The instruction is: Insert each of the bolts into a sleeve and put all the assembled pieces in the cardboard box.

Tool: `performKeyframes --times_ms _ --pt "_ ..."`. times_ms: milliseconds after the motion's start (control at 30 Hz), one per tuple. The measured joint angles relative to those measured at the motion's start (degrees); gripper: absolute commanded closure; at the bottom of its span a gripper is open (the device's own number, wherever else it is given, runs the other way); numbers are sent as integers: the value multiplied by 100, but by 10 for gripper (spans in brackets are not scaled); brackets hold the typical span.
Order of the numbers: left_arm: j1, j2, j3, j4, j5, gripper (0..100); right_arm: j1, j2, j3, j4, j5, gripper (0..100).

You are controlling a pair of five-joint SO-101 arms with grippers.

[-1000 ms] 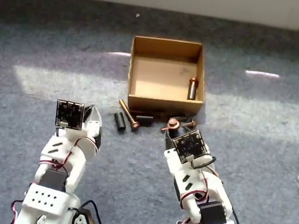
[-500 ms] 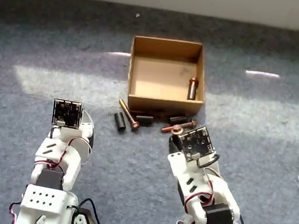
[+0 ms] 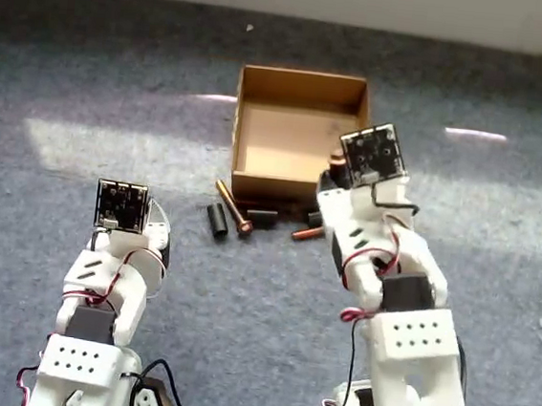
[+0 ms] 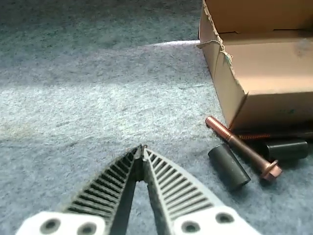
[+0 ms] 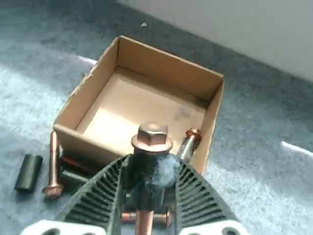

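The right gripper (image 5: 150, 169) is clamped on a black sleeve (image 5: 146, 191) with a copper bolt (image 5: 152, 138) standing upright through it, held over the near edge of the cardboard box (image 5: 166, 63). One finished piece (image 5: 188, 142) lies inside the box, close to a side wall. The left gripper (image 4: 141, 152) is closed on nothing, low over the grey carpet (image 4: 73, 73). In front of the box lie loose bolts (image 4: 242, 149) and, just beside them, loose sleeves (image 4: 229, 166).
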Motion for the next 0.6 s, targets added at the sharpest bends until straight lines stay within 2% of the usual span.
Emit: performKeyframes --times_ms 400,600 --pt "0 0 0 0 0 993 167 3226 -70 -3895 0 993" --pt "0 0 0 0 0 993 185 4440 -677 -4448 0 993"
